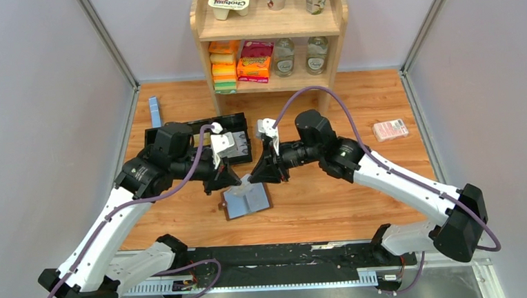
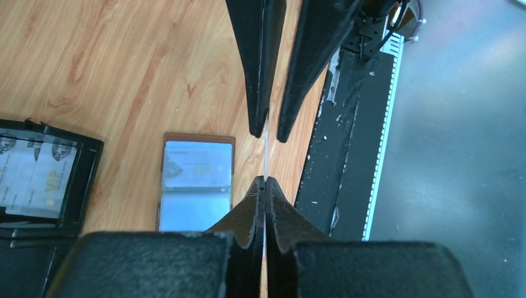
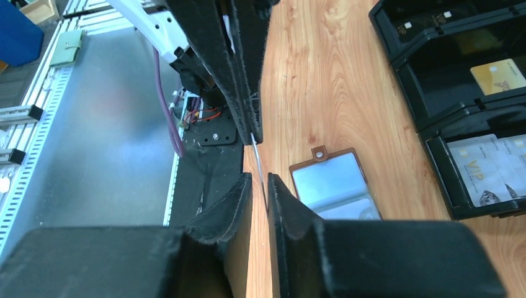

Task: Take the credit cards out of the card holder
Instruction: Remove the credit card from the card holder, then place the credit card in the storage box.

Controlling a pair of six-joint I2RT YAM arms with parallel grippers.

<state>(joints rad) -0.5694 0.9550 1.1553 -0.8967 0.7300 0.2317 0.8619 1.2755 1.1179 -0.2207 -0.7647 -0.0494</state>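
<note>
Far left, a black compartmented tray [image 2: 90, 180] holds other cards. The left gripper [image 2: 265, 185], jaws pressed together, pinches one credit card [image 2: 265, 152] edge-on above the table, apparently to offer its free end. The card holder [image 1: 250, 204] lies open on the wood just below, grey-blue inside up. The right gripper [image 3: 259, 179] straddles that free end, jaws slightly apart and not yet gripping, probably for a handover.

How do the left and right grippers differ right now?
The left gripper is shut; the right gripper has its jaws apart. The left gripper pinches a credit card edge-on; the right gripper only straddles that card. Both face tip to tip near the open card holder.
</note>
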